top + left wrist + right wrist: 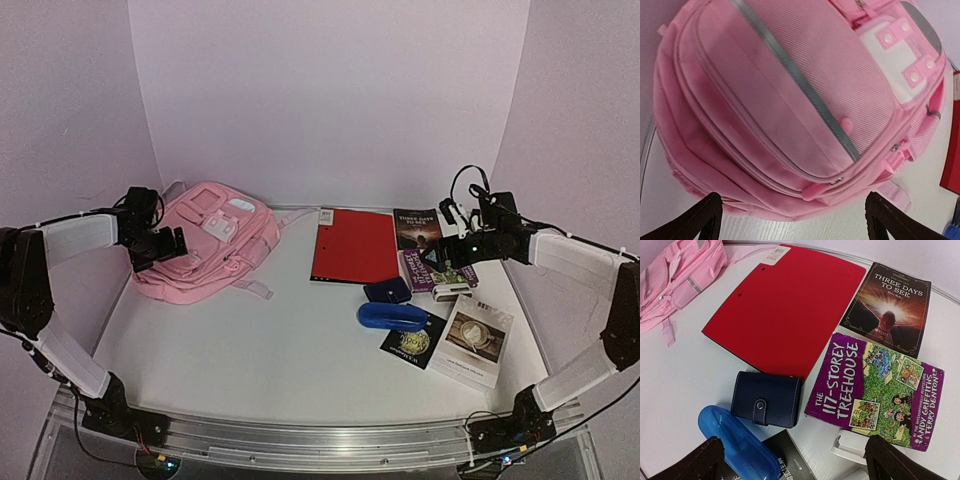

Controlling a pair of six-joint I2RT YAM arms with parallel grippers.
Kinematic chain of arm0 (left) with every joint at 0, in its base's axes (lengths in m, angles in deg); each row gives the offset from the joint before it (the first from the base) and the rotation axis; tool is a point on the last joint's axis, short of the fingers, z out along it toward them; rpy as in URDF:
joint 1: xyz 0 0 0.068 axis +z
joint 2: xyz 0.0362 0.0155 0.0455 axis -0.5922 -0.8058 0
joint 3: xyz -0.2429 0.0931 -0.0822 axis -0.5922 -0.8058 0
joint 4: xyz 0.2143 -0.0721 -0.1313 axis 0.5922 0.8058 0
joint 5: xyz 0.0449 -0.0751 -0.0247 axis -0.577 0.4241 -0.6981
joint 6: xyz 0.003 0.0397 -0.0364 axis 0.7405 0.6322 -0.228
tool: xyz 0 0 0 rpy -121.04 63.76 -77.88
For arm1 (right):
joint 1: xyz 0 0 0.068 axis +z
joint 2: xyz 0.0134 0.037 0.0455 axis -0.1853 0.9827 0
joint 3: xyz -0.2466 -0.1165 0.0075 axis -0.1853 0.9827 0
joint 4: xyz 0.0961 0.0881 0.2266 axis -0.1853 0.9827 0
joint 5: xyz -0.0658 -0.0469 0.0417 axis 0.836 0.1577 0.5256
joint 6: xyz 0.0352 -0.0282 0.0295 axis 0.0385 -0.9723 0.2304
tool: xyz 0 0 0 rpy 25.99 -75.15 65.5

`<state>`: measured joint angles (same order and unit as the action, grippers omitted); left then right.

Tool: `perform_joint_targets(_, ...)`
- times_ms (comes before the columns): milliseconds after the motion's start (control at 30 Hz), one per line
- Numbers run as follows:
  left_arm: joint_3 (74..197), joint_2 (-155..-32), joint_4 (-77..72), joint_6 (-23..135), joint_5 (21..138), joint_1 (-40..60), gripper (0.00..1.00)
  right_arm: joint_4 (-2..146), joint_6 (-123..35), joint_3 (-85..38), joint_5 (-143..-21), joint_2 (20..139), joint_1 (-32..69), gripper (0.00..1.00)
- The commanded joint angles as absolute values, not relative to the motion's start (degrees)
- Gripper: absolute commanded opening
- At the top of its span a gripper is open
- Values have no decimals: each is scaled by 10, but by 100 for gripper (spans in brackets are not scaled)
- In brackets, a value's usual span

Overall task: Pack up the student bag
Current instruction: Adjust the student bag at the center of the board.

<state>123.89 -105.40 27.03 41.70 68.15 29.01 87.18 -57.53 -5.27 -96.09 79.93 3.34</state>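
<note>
Your student bag lying flat left of the red folder, your left gripper at the bag's far side from the folder, fingers apart, empty, your right gripper right of the folder over a purple book, fingers apart, empty

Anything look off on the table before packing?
Nothing spilled or damaged. The purple Treehouse paperback lies beside a small white object, and the blue translucent plastic case overlaps a black booklet.
</note>
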Motion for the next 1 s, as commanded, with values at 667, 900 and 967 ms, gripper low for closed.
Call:
perform_joint_targets(667, 1171, -1091, 259, 366, 686, 313, 49, 870, -550, -128, -997, 871, 88, 98)
perform_joint_targets(900, 1163, -1082, 242, 348, 720, 200, 26, 871, -548, -149, -1000, 889, 99, 98)
perform_joint_targets(967, 1168, -1082, 238, 347, 741, 170, 26, 871, -547, -156, -1000, 896, 102, 98)
